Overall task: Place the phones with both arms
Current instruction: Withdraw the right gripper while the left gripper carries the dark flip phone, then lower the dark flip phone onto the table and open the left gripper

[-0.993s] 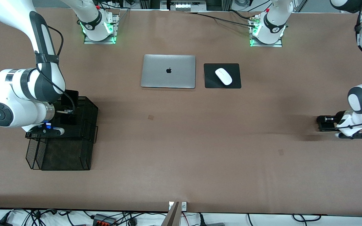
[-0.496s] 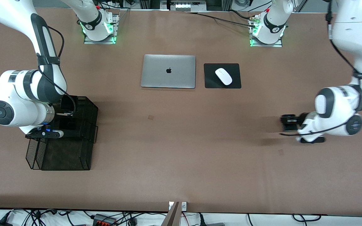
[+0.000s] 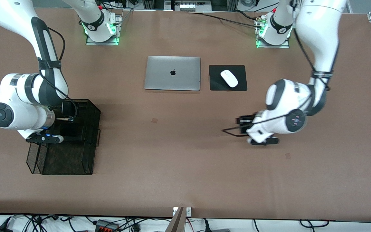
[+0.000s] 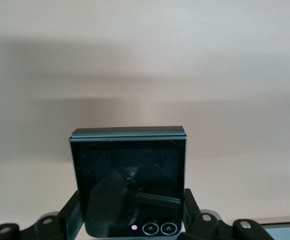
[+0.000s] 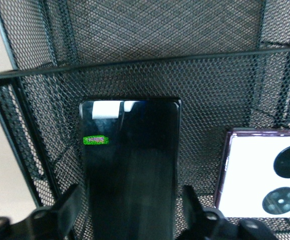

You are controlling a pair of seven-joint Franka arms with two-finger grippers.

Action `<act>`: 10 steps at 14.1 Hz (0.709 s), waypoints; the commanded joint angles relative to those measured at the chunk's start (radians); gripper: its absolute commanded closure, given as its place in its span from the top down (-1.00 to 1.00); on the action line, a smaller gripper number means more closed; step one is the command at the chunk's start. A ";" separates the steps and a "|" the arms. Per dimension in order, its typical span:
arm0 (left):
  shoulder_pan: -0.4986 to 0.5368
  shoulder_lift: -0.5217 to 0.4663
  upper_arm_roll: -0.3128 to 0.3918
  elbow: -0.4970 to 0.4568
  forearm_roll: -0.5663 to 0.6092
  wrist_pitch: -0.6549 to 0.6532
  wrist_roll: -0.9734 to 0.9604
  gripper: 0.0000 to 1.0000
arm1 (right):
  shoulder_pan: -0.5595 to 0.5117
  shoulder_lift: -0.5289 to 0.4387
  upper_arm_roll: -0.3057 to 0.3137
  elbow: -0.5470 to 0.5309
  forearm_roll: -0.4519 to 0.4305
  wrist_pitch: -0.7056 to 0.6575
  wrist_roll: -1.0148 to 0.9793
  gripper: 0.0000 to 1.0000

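Observation:
My right gripper (image 3: 69,120) is down inside the black mesh organizer (image 3: 66,158) at the right arm's end of the table. It stands open (image 5: 129,200), its fingers (image 5: 69,200) apart from the long slim black phone (image 5: 129,150) that leans upright against the mesh. A lilac flip phone (image 5: 265,175) with two black circles stands beside it in the same compartment. My left gripper (image 3: 242,125) hangs over bare table nearer the camera than the mouse pad. It is shut (image 4: 132,215) on a small squarish black flip phone (image 4: 129,175), held by its two side edges.
A shut silver laptop (image 3: 172,73) lies at mid-table toward the bases. Beside it a white mouse (image 3: 229,78) rests on a black pad (image 3: 216,85). The organizer has a lower mesh tray (image 3: 43,161) nearer the camera.
My left arm has swept from its end of the table toward the middle, carrying the black flip phone. My right gripper has opened and let go of the long black phone.

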 commanded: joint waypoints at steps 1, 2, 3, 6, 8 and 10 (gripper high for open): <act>-0.050 0.105 0.010 0.169 -0.067 -0.040 -0.120 -0.46 | -0.013 -0.049 0.014 0.012 -0.011 -0.007 -0.010 1.00; -0.084 0.149 0.010 0.244 -0.073 -0.041 -0.141 -0.46 | -0.010 -0.060 0.014 0.024 -0.011 -0.010 -0.012 1.00; -0.111 0.188 0.010 0.301 -0.084 -0.040 -0.155 -0.47 | -0.010 -0.073 0.014 0.042 -0.011 -0.041 -0.012 1.00; -0.216 0.292 0.038 0.453 -0.141 -0.002 -0.199 -0.52 | -0.010 -0.077 0.016 0.153 -0.006 -0.154 -0.024 1.00; -0.295 0.358 0.093 0.533 -0.185 0.069 -0.202 -0.52 | -0.001 -0.078 0.022 0.209 -0.004 -0.222 -0.013 1.00; -0.372 0.401 0.134 0.547 -0.250 0.191 -0.210 -0.53 | 0.002 -0.083 0.025 0.265 -0.006 -0.267 -0.010 1.00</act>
